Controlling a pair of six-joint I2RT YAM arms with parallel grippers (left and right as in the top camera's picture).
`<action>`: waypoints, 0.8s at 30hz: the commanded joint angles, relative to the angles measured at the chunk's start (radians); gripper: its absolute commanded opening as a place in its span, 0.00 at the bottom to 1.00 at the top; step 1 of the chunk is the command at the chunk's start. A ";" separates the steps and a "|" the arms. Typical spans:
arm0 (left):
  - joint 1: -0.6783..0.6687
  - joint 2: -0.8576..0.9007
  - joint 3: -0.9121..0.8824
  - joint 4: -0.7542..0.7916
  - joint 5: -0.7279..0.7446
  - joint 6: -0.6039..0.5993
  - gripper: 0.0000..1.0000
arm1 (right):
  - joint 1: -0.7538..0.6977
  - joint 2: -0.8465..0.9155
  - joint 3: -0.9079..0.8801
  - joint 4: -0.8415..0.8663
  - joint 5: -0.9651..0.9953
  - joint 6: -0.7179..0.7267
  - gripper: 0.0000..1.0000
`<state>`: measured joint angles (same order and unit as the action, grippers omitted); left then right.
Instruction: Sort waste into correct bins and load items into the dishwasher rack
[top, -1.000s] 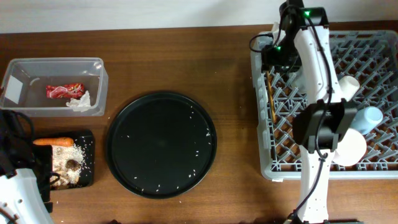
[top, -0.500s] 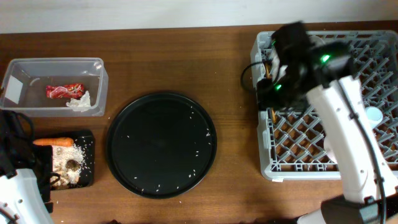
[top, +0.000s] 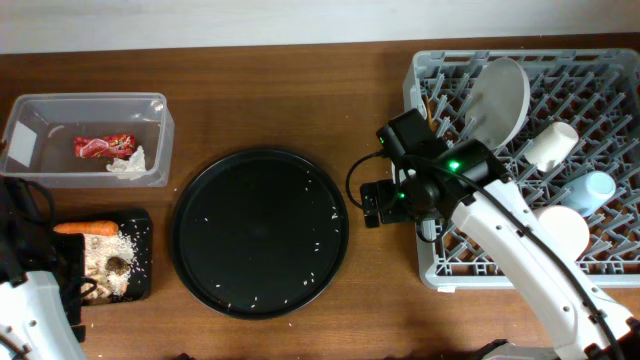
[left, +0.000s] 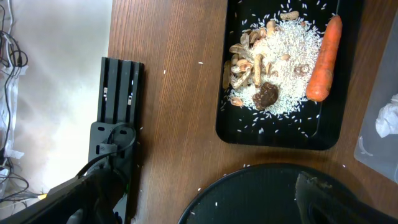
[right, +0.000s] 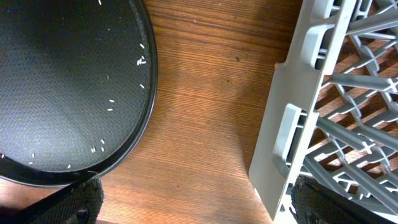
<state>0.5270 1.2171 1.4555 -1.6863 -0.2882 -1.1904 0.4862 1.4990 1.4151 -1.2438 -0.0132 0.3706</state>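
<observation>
The grey dishwasher rack (top: 425, 262) at the right holds an upright white plate (top: 497, 98), a white cup (top: 552, 145), a pale blue cup (top: 598, 190) and a white bowl (top: 562, 233). Wooden chopsticks (top: 431, 110) show at its left side, mostly under the arm. My right gripper (top: 385, 204) (right: 202, 210) hangs open and empty over bare table beside the rack's left wall (right: 292, 124). The clear tub (top: 150, 105) holds a red wrapper (top: 103, 147) and a tissue (top: 127, 164). The small black tray (left: 280, 135) carries rice (left: 283, 56), a carrot (left: 324, 59), scraps (left: 239, 59) and a dark lump (left: 265, 96). My left gripper (left: 205, 206) is open and empty near it.
A large round black tray (top: 260, 232) (right: 68, 81) with scattered rice grains lies mid-table, its rim just left of my right gripper. The table's left edge (left: 111, 74) and a black mount (left: 118, 118) are near the left arm (top: 30, 300).
The right arm swung out of the rack's far left corner to the gap between the round tray and the rack, and its jaws opened. The plate now shows uncovered. The left arm stayed still.
</observation>
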 joint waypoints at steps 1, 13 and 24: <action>0.006 -0.008 0.001 -0.002 -0.004 -0.009 0.99 | 0.005 0.002 -0.005 0.003 -0.009 0.005 0.99; 0.006 -0.008 0.001 -0.002 -0.004 -0.009 0.99 | 0.003 -0.220 -0.439 0.623 -0.085 -0.161 0.99; 0.006 -0.008 0.001 -0.002 -0.004 -0.009 0.99 | -0.239 -1.145 -1.224 1.212 -0.219 -0.165 0.99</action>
<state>0.5308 1.2167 1.4548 -1.6871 -0.2886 -1.1908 0.2886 0.4923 0.2909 -0.0795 -0.2024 0.2085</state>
